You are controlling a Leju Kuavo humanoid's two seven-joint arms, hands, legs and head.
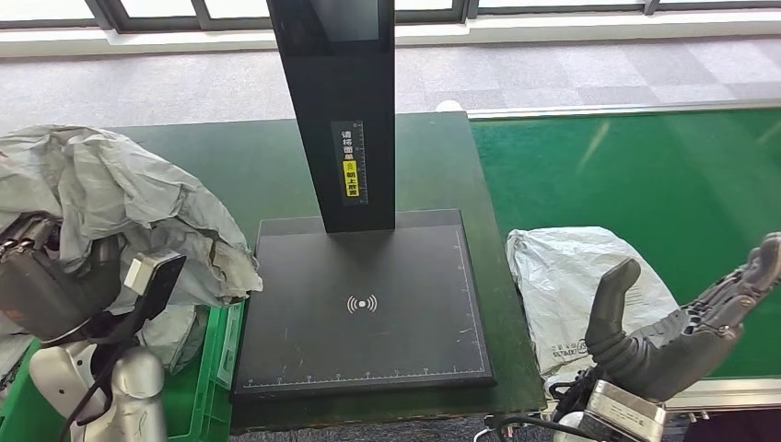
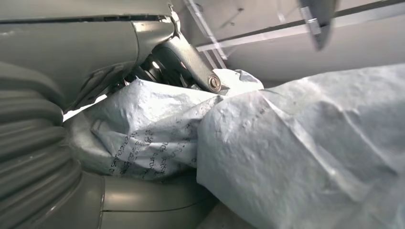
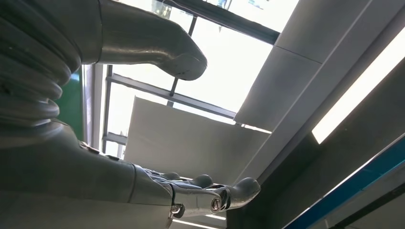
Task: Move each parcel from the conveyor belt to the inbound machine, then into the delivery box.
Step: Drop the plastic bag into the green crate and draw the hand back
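A crumpled grey parcel (image 1: pixel 120 198) hangs at the left, over the green delivery box (image 1: pixel 210 382). My left hand (image 1: pixel 51 281) grips it from below. In the left wrist view the thumb and fingers (image 2: pixel 184 59) close around the printed grey parcel (image 2: pixel 286 152). A white parcel (image 1: pixel 576 276) lies on the green conveyor belt (image 1: pixel 645 175), close to the inbound machine's black platform (image 1: pixel 364 308). My right hand (image 1: pixel 686 322) is raised beside the white parcel with its fingers apart and nothing in it. The right wrist view shows the same right hand (image 3: pixel 143 183), spread against the ceiling.
The machine's black post (image 1: pixel 341 110) rises from the back of the platform. A dark green table (image 1: pixel 249 166) lies under the machine. Grey carpet and windows lie beyond the belt.
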